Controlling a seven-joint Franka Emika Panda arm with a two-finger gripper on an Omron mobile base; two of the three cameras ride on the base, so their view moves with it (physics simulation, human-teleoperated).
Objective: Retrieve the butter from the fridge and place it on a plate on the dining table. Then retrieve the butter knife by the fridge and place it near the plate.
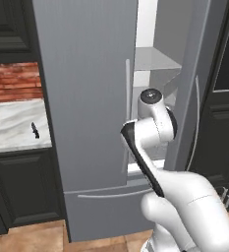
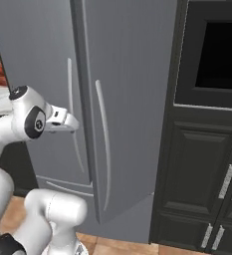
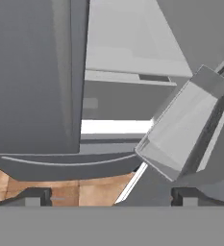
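Observation:
The grey steel fridge [image 1: 86, 88] stands in front of me with its left door shut and its right door [image 2: 132, 99] swung partly open. Through the gap I see the white interior and grey shelves [image 1: 153, 60]. My gripper [image 3: 111, 198] is open and holds nothing. It hangs low in front of the gap, facing the shelves and a clear door bin [image 3: 180, 137]. The butter is hidden. The butter knife [image 1: 35, 130], small and dark, lies on the marble counter left of the fridge. The plate and the dining table are out of view.
The fridge's bottom drawer [image 3: 60, 166] with its curved handle sits below the gripper, over a tiled floor [image 3: 60, 190]. Dark cabinets and a black oven [image 2: 212, 50] stand right of the open door. A red brick wall [image 1: 13, 81] backs the marble counter [image 1: 8, 123].

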